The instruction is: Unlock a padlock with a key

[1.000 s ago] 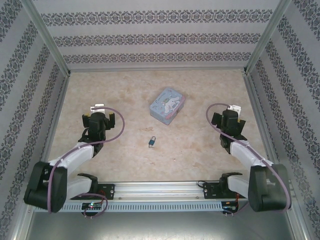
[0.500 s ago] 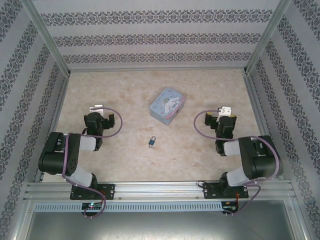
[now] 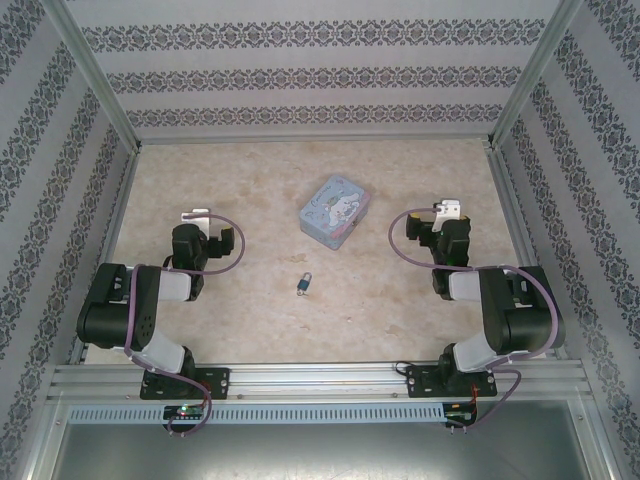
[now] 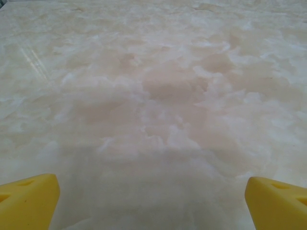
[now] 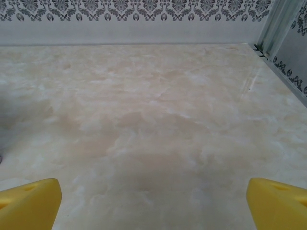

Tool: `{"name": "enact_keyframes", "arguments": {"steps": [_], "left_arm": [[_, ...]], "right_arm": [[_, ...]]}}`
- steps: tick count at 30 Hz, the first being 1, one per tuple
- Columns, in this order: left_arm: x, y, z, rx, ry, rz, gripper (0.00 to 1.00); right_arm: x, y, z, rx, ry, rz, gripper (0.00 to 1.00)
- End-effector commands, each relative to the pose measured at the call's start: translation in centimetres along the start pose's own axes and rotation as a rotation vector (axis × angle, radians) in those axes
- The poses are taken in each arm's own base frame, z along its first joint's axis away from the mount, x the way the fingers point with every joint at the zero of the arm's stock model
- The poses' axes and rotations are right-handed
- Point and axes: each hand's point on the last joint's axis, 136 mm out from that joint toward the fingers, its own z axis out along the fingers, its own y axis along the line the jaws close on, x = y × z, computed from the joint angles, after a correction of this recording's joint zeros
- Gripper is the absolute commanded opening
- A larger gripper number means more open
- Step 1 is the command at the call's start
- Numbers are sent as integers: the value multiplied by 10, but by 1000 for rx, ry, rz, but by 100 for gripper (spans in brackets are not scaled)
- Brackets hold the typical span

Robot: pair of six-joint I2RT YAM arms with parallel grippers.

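The padlock is tiny and dark blue-teal with a thin silvery shackle. It lies on the marbled table, near the middle and toward the front. The key is too small to make out. My left gripper hovers well to the left of the padlock. In the left wrist view the left gripper stands open, its yellow fingertips wide apart over bare table. My right gripper sits far to the right of the padlock. The right wrist view shows it open too, with nothing between its fingertips.
A pale-blue cartoon-printed tin box lies just behind the padlock. Patterned walls with metal posts close in the table at the back and both sides. An aluminium rail runs along the near edge by the arm bases.
The left gripper has come down a little. The grippers stay in roughly the same spots; the right one has edged slightly toward the back. The padlock and tin have not moved.
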Motion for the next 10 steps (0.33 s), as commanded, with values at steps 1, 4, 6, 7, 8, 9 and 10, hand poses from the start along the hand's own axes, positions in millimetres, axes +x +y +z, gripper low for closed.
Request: {"name": "enact_keyframes", "arguments": {"steps": [1,4,6,7,8,9,10], "left_arm": [[-17,2,3,3,-54,-9,100],[-17,2,3,3,-55,-9,100],[-17,2,3,3,-55,-9,100],[-17,2,3,4,-56,-9,100],[-17,2,3,4,-56,-9,100],[-17,2,2,5,-57,-9,100],[-16,2,2,5,-55,-9,100]], "right_arm": [[-4,0,-1,8,-14,2,98],[-4,2,0,-7,-9,4,98],[-4,3,1,-15,-3,6,98],[-4,2,1,-20,-2,9,98],[-4,5,0,-32,-5,2,98],[-3,8,0,-53,-6,-7,98],[-3,9,0,-60,-4,-7,98]]}}
